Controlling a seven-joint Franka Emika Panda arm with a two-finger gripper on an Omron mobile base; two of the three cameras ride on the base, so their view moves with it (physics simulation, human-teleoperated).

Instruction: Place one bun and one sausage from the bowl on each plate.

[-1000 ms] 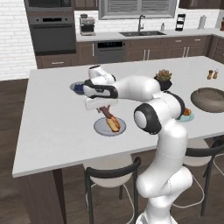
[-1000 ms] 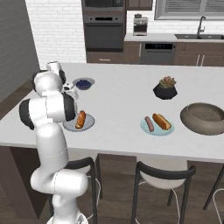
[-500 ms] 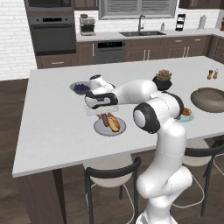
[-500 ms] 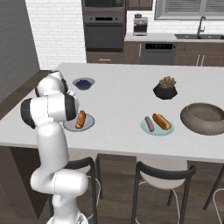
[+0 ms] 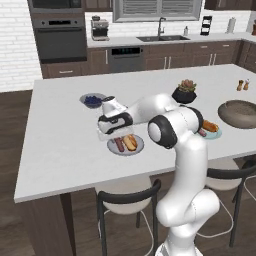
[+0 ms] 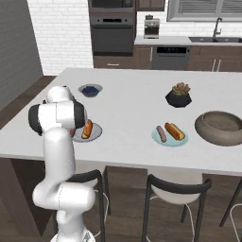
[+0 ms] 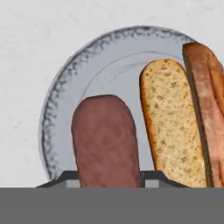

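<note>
While the arm stretched low across the counter (image 5: 60, 150), its pincer (image 5: 111, 134) clenched one sausage (image 7: 106, 142) over the grey plate (image 5: 114, 148) beside one bun (image 5: 131, 142); another bun (image 6: 174, 131) and sausage (image 6: 161, 133) lay on the teal plate (image 6: 181, 140)

No readable text, label, brand, number or sign appears on anything in these views
</note>
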